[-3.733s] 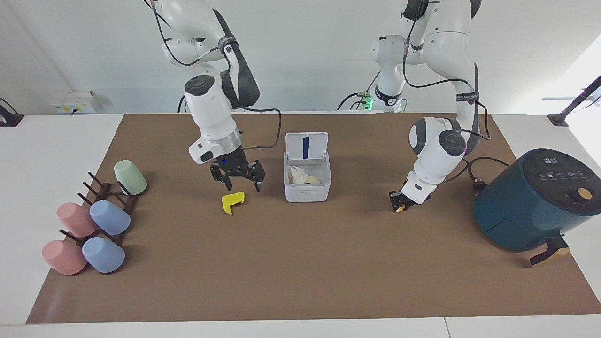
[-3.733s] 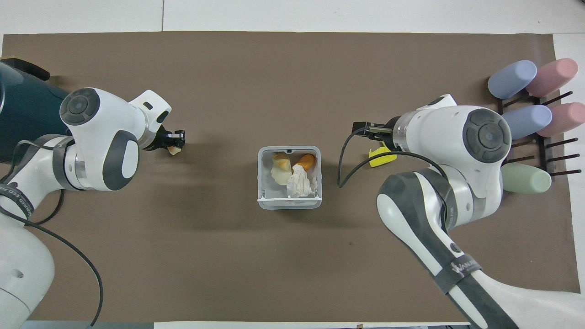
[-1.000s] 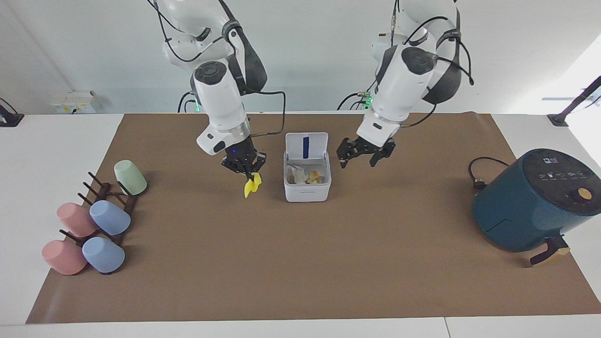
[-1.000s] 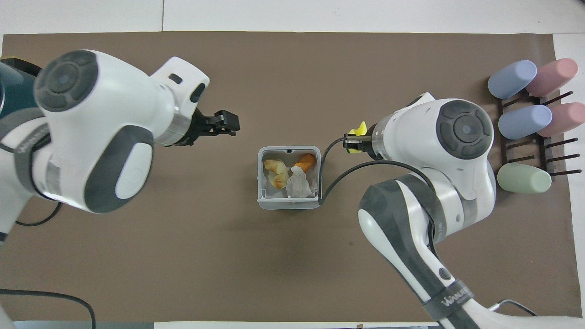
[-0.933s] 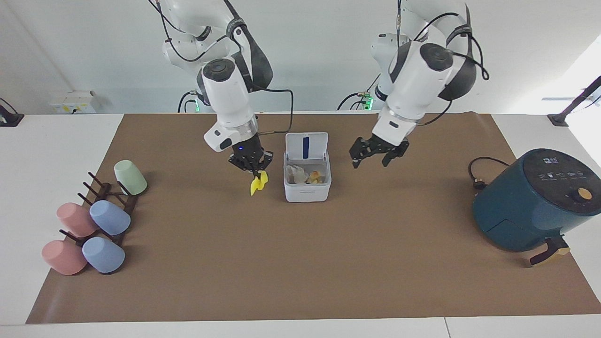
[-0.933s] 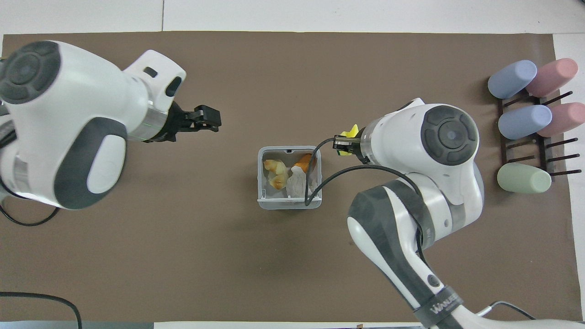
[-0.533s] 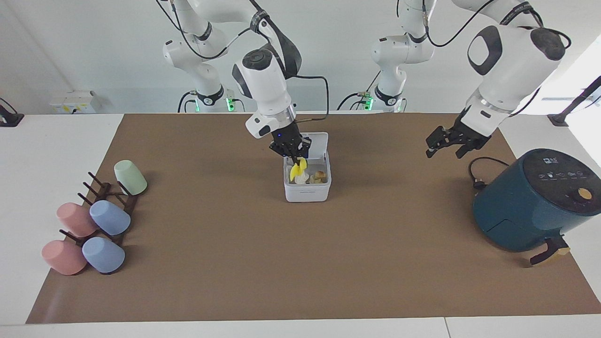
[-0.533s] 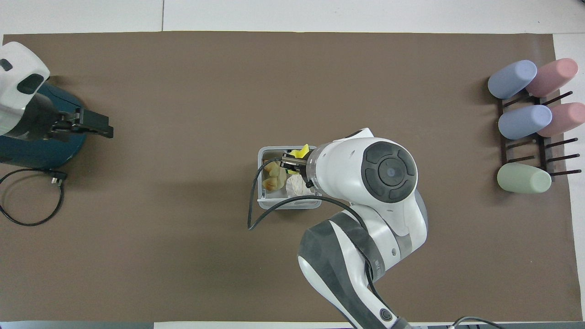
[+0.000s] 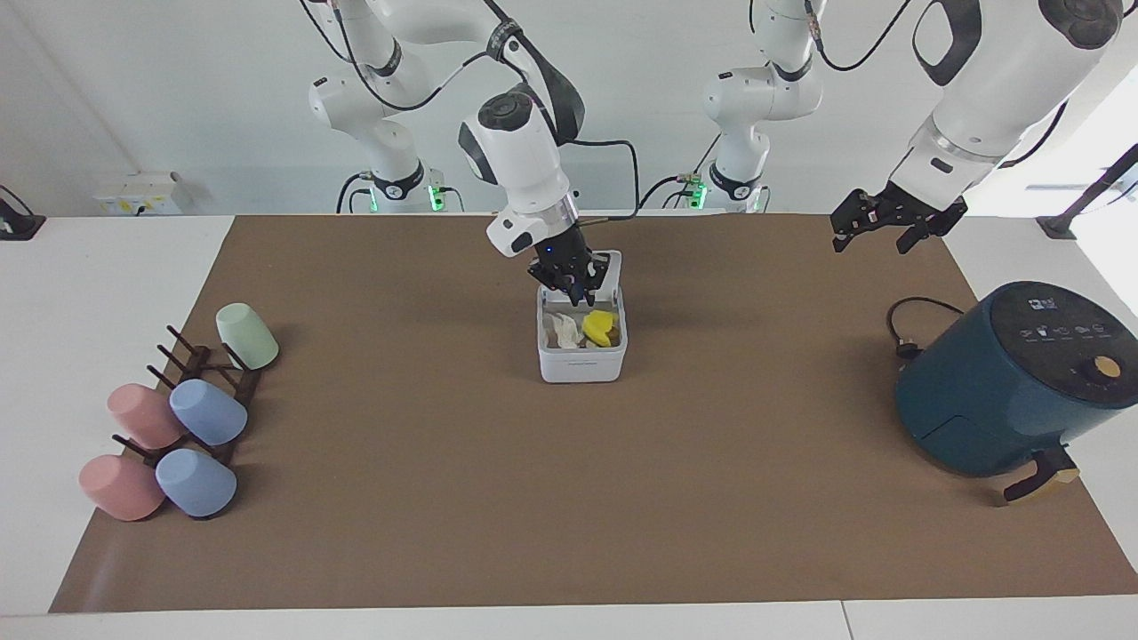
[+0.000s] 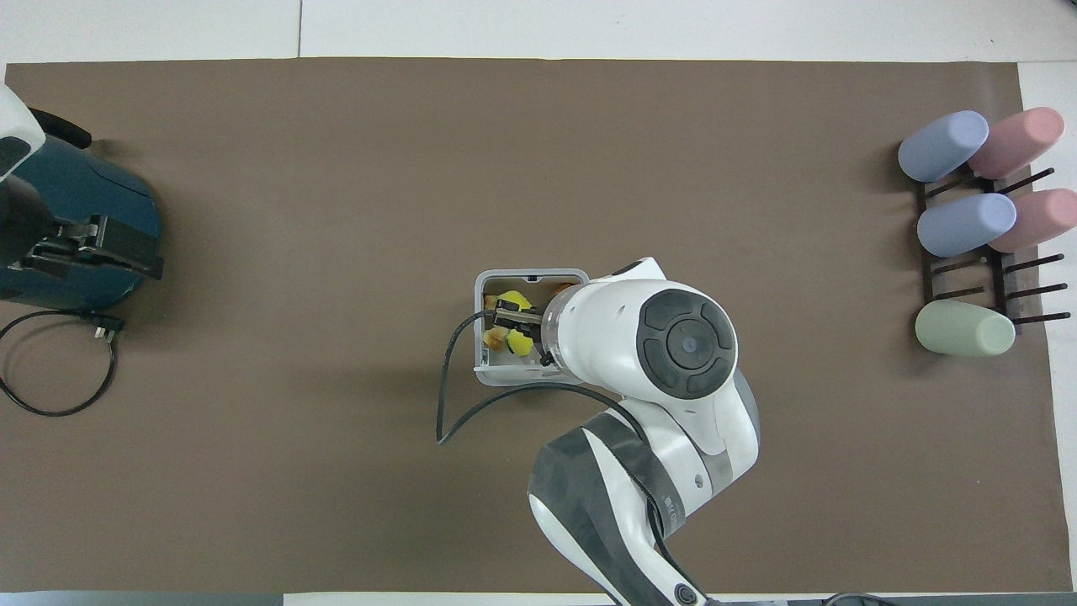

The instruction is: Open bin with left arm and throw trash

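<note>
My right gripper hangs slightly open and empty over the open bin mid-mat; inside lie the yellow piece and white tissue. My left gripper waits spread, raised near the air fryer.

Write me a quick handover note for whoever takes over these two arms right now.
Right gripper: slightly open, just above the small white bin, holding nothing.
Left gripper: open, empty, raised over the mat's edge at the left arm's end, near the dark-teal air fryer; that arm waits.
Bin: mid-mat, lid up.
Trash: the bent bright-yellow piece and the crumpled white tissue lie inside; an orange-yellow chunk shows beside them in the overhead view.
Done: bin opened, no scraps visible on the mat.
Left: lift the right gripper clear; probably close the lid.
</note>
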Available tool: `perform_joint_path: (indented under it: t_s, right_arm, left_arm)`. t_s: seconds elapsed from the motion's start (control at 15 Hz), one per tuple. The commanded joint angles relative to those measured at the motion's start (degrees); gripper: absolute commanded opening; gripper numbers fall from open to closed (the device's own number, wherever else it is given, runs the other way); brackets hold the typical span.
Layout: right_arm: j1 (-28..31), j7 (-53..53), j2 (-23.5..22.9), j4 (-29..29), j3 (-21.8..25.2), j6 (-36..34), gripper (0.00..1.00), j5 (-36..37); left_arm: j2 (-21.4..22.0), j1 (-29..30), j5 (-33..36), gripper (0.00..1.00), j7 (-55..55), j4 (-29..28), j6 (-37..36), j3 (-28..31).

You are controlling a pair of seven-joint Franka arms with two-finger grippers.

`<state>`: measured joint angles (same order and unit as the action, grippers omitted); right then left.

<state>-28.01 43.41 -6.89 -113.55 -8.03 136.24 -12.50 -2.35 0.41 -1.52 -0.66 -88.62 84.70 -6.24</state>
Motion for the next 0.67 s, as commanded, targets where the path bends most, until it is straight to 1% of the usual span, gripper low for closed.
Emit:
perform_joint_path:
  t_s: [0.0, 0.2, 0.33, 0.6]
  right_arm:
    - [0.6, 0.7, 0.2, -0.1, -0.3, 0.4, 1.0, -1.2]
    - [2.1, -1.5, 0.0, 0.6, 0.1, -1.1, 1.0, -0.1]
    - [5.5, -4.8, 0.6, -0.1, 0.1, -1.6, 1.0, 0.4]
    - [13.6, -14.8, 2.9, -0.3, 0.1, -7.2, 1.0, 4.2]
  left_arm:
    - [2.6, -0.9, 1.3, 1.0, -1.9, -5.7, 3.4, 0.3]
    - [2.9, -3.3, 1.0, 1.0, -1.3, -5.7, 4.6, 1.6]
    - [3.1, -5.0, 0.6, 1.0, -1.2, -5.2, 4.3, 3.6]
    - [2.9, -4.4, 0.1, 1.0, -1.1, -2.2, 2.8, 3.7]
